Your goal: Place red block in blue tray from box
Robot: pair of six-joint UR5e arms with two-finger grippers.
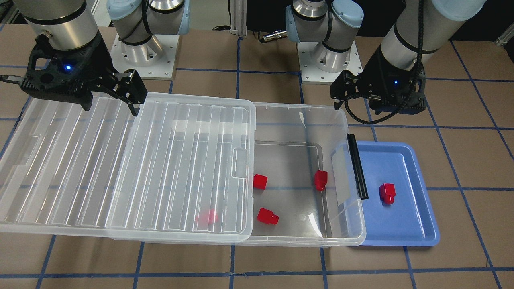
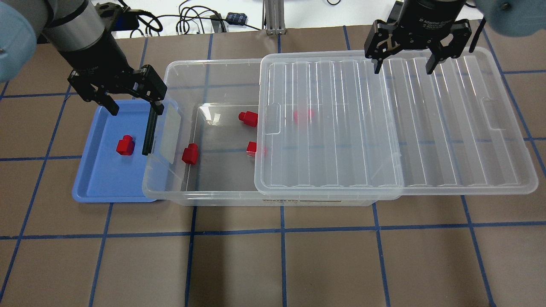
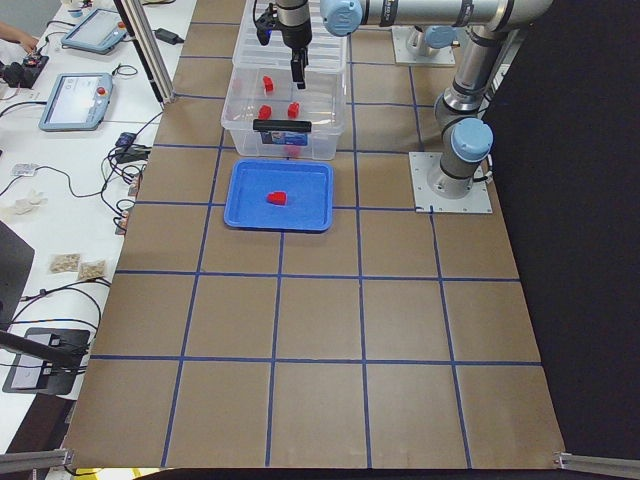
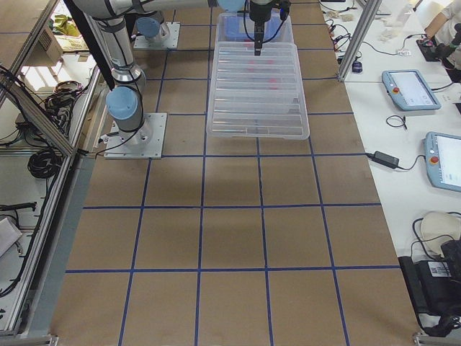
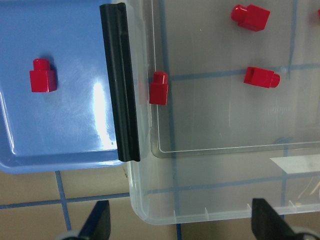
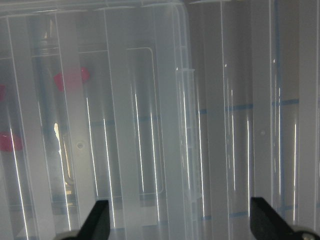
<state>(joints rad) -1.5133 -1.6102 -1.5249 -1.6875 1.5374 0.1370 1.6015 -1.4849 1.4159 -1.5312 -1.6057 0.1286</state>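
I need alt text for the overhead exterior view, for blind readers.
One red block lies in the blue tray, beside a clear box holding four more, its lid slid aside. The left gripper hovers open near the tray, the right gripper open over the lid.

The large clear plastic box (image 2: 213,72) is smooth and see-through, with glare on its floor. The ribbed translucent plastic lid (image 2: 448,128) lying half over the box is cloudier, and its ridges catch bright streaks. The black strip handle (image 2: 149,132) at the box's end looks like matt plastic. Beside that end, the shallow light-blue plastic tray (image 2: 102,179) is smooth with a soft sheen. The small red plastic block (image 2: 125,146) in it is glossy. The brown tabletop (image 2: 273,264) under the box is matt. Above the box, the left end effector (image 2: 136,111) and right end effector (image 2: 403,70) are matt black.
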